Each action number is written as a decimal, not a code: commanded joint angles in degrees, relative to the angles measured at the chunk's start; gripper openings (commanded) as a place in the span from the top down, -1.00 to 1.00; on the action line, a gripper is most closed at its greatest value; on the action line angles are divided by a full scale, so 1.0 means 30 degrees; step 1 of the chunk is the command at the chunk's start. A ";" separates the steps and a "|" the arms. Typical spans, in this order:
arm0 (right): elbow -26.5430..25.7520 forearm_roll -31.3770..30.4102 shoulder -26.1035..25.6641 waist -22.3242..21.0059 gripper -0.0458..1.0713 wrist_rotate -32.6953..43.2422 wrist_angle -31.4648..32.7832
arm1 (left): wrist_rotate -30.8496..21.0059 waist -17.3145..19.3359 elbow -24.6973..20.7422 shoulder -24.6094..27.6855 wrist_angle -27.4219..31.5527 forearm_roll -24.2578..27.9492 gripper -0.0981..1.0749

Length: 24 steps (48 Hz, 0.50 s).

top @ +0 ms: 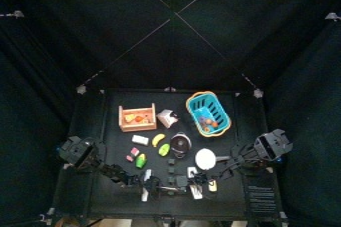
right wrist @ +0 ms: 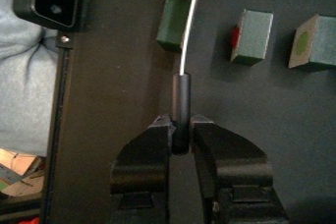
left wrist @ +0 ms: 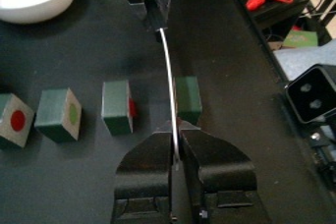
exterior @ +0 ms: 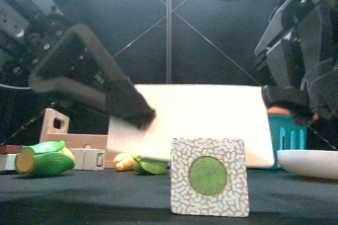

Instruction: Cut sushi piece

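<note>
Black table (top: pixel 110 131), black arms, and both are busy at the front edge. Starting on the left: the left pincer (left wrist: pixel 175 141) has its jaws pressed together, with the thin white blade of the knife (left wrist: pixel 167 71) running edge-on straight between them. Beside that blade, a row of small blocks (left wrist: pixel 121 105) stands on the table, most with green sides and the end one white with a red spot. The block nearest the blade sits just beside it, partly hidden behind it.

In the front view, a wooden crate (exterior: pixel 55 128) stands far left, with green toy food (exterior: pixel 46 158) in front of it. The knife's broad pale blade is held up behind the middle. Dead centre, close to the camera, is the sushi piece (exterior: pixel 209 175). It stands upright on the table, a speckled white square with a round green centre, with no pincer on it.

Moving right, a white bowl (exterior: pixel 310 162) sits low at the edge, with a teal basket (exterior: pixel 284 125) just behind it.

On the far side, the right pincer (right wrist: pixel 184 130) is clamped tight on the knife's black handle, and the white blade runs away from it past three more blocks. Both pincers grip the same knife, one at each end.
</note>
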 commanded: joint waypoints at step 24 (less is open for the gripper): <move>-0.0850 -0.0381 -0.0732 -0.0557 0.09 -0.0088 0.0469 | 0.0029 0.1318 0.0439 -0.1055 -0.0703 -0.0029 0.09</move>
